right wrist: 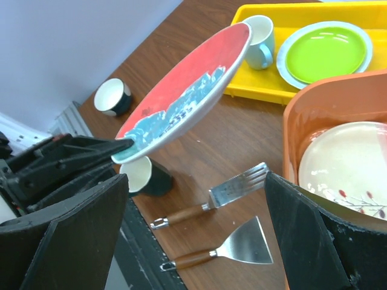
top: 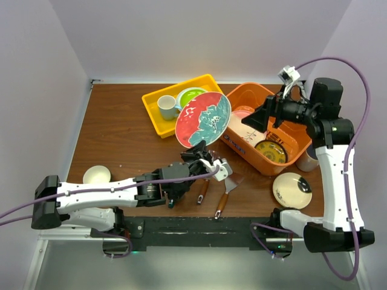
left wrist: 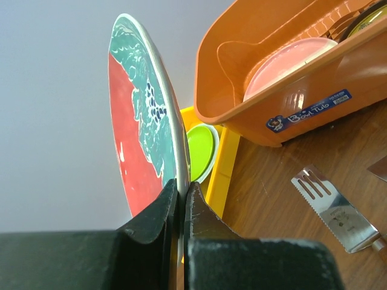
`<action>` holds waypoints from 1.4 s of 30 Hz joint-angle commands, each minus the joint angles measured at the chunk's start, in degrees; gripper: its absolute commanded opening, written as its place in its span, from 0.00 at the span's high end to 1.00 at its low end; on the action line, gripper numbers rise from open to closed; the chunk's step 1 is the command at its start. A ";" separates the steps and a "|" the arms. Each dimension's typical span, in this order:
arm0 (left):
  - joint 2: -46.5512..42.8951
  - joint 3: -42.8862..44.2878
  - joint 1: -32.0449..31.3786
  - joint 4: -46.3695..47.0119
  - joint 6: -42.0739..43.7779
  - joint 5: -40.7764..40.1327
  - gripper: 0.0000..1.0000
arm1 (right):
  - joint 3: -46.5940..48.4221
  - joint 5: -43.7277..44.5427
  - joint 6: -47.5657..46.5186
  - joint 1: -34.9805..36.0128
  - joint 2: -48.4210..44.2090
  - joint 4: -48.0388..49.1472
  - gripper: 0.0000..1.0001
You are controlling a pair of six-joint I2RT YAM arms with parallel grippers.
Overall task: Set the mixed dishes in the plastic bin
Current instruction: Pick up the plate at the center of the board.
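Bright, even overhead light; shadows short and soft. Left wrist view: glare on the orange bin (left wrist: 290, 103) wall and the slotted spatula (left wrist: 338, 211) blade, and a streak on the red-and-teal plate (left wrist: 130, 151). Bottom foreground is soft in both wrist views. Top view is sharp.

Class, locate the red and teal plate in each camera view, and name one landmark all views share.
Top external: red and teal plate at centre, between yellow tray and orange bin.
Left wrist: left of centre, edge-on, pinched by the left claw.
Right wrist: upper centre, tilted.
Shared landmark: lime green plate.
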 commanded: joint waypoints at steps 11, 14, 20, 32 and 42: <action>8.52 8.16 -0.68 18.75 10.95 -0.96 1.00 | 4.23 8.05 10.72 8.41 10.20 4.57 0.03; 10.81 9.40 -0.95 20.42 13.06 -2.19 1.00 | 5.11 13.77 10.02 9.81 11.69 3.17 0.14; 13.00 10.55 -1.30 22.62 15.70 -3.42 1.00 | 5.81 19.23 8.88 10.78 12.84 1.67 0.66; 4.16 13.27 -1.57 0.85 -3.78 6.30 0.32 | 4.77 13.89 8.43 6.58 7.66 7.80 1.00; -8.69 9.68 5.90 -12.88 -16.54 18.28 0.00 | -4.90 3.60 12.47 -6.87 5.11 19.77 1.00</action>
